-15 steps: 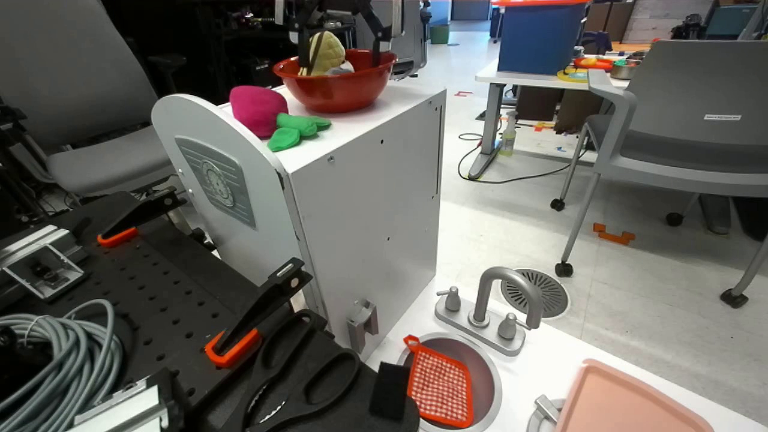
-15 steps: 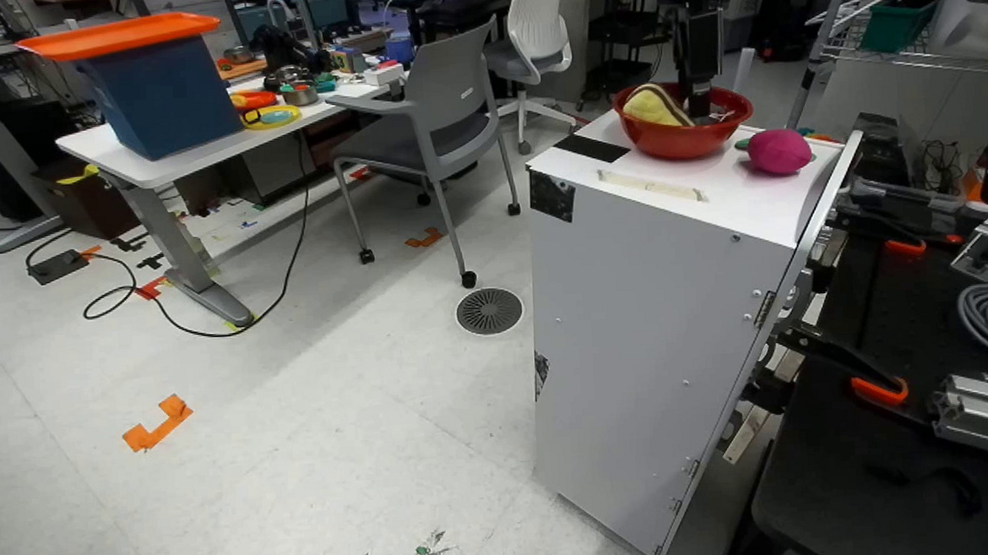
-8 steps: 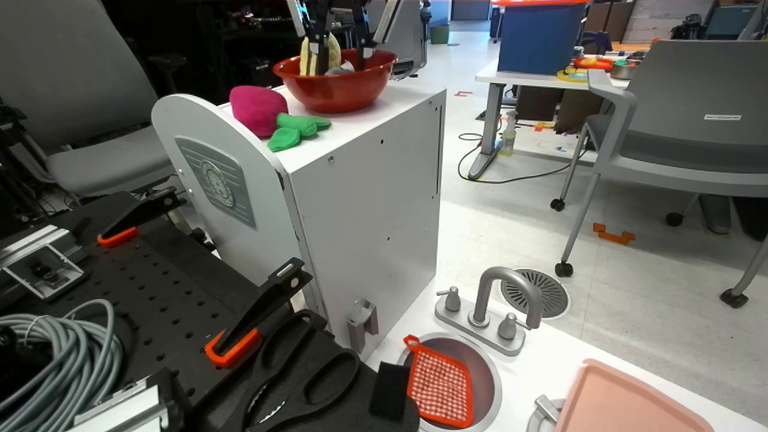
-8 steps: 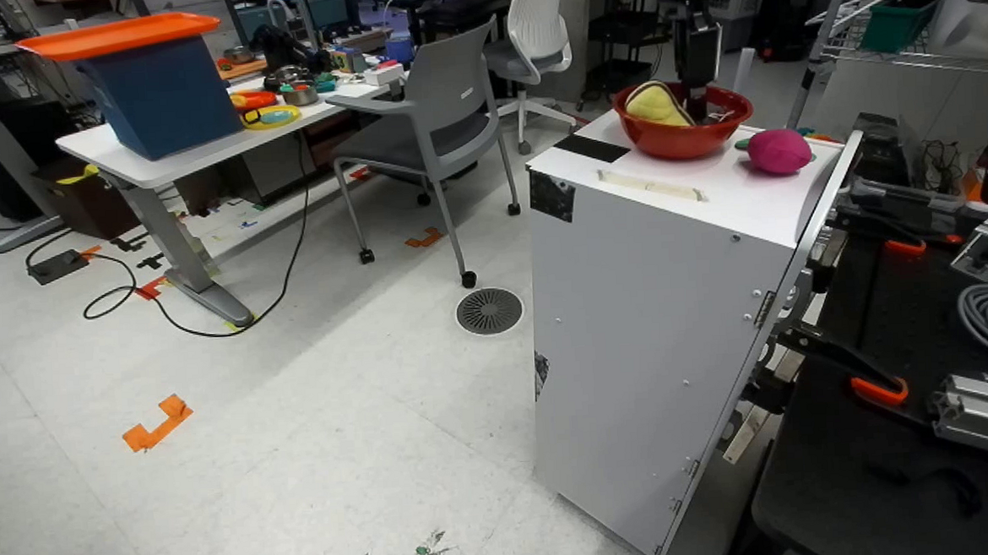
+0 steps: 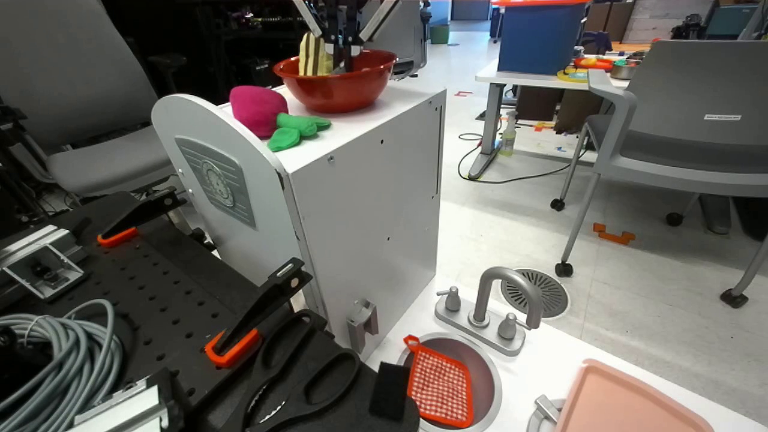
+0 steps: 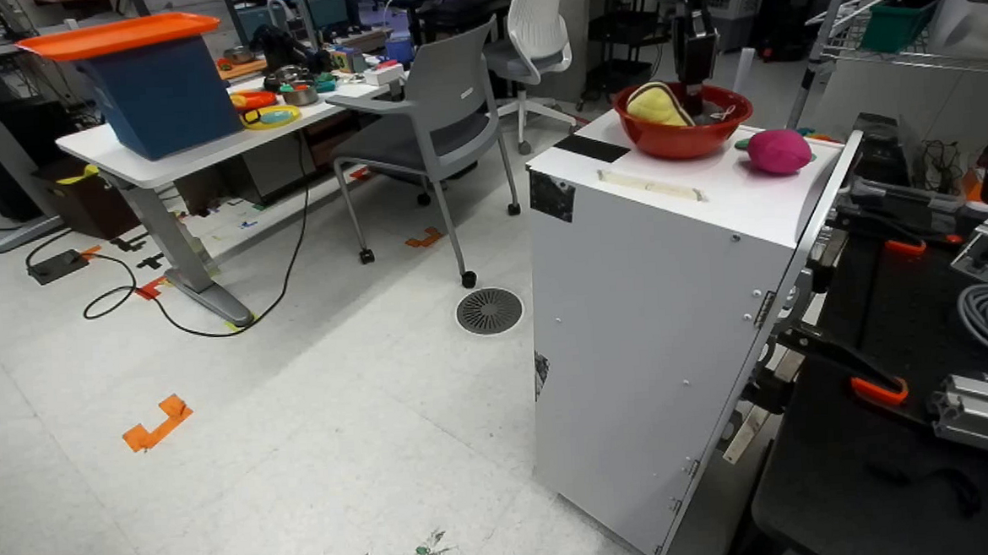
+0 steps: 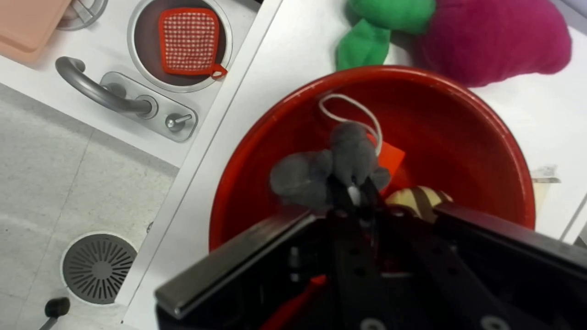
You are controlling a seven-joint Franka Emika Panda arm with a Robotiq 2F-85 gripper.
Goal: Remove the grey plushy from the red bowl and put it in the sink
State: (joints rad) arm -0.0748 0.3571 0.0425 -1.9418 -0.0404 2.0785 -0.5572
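The hand [image 7: 354,192] reaches down into the red bowl [image 5: 339,93], its two fingers nearly together and gripping the grey plushy [image 7: 323,165] at the tips, where a small pale bit shows between them. The grey plushy lies inside the bowl; whether it touches the bottom I cannot tell. An orange-red piece [image 7: 390,159] is partly hidden by it. In both exterior views the yellow ribbed toy [image 5: 315,55] leans up at the left in the bowl, close beside the hand. The bowl stands on a tall white bench [image 5: 360,123]. In an exterior view the pink plush [image 5: 259,111] lies on it too, nearer and to the left, just beside the bowl. Well apart, near and to the right, is the sink [image 5: 485,378], its grey faucet [image 5: 483,294] at the far side, a checked pot holder [image 5: 443,384] inside, and a pink tray [image 5: 630,402] to its right.
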